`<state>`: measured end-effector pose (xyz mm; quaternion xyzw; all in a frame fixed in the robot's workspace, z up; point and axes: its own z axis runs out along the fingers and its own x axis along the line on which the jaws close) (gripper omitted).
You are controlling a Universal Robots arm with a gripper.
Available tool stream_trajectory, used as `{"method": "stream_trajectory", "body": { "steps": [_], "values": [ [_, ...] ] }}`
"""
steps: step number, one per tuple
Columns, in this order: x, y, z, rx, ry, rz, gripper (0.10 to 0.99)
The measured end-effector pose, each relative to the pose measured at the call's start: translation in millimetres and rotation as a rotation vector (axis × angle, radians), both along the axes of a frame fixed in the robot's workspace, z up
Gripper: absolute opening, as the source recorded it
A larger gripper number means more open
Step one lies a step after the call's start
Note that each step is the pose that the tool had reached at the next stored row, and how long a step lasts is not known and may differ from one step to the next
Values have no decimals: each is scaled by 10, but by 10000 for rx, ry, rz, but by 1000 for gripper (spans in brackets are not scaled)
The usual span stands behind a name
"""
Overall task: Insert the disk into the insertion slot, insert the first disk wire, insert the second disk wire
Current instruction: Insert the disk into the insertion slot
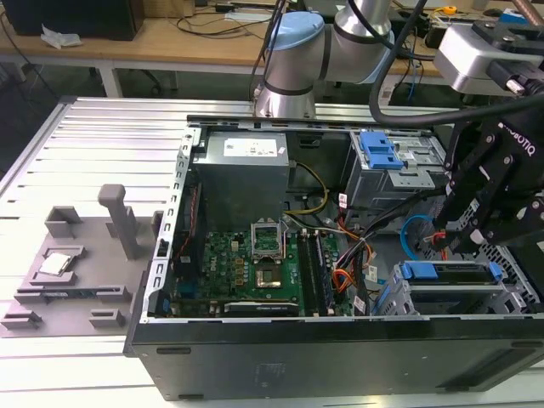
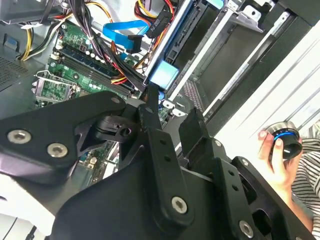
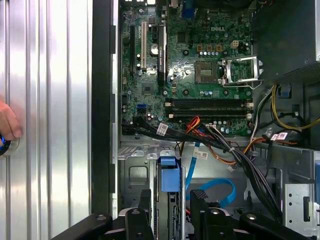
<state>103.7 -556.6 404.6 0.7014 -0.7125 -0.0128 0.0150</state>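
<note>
Exterior view first: the black gripper (image 1: 466,240), with white lettering on its matte body, hangs over the front corner of the open PC case (image 1: 280,357) on the exterior view's right. Right below it is the disk (image 1: 450,272), silver-grey metal in a glossy blue plastic caddy, standing on its narrow edge in the insertion slot (image 1: 442,299), a low bay of grey perforated sheet metal. The taller cage with the blue latch (image 1: 380,153) stands behind it.

In both wrist views the two black fingers stand apart with nothing clamped between them, and the caddy's blue end tab sits just past the tips.

The second disk wire (image 3: 220,187), smooth bright blue, curls in a loop beside the bay. Its dark end plug lies a bit away from the caddy in the second wrist view. The first disk wire (image 1: 342,276), an orange, red and black bundle, runs along by the green motherboard (image 1: 246,263). Can't tell if it's plugged in.

Labels: a white sticker on the grey power supply (image 1: 246,153) and small white tags on the black cable bundles.

A person's hand (image 2: 272,155) grips a round silver-and-blue knob (image 2: 285,137) beside the ribbed aluminium table (image 1: 102,144).
</note>
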Motion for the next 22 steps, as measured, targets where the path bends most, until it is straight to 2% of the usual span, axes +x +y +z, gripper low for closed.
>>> {"method": "stream_trajectory", "body": {
  "steps": [1,2,3,6,17,22],
  "values": [
    [0,0,0,0,0,0,427],
    [0,0,-1,0,0,0,298],
    [0,0,-1,0,0,0,298],
    [0,0,-2,0,0,0,118],
    [3,0,-6,1,0,0,106],
    [87,4,-13,1,10,0,106]
  ]
}}
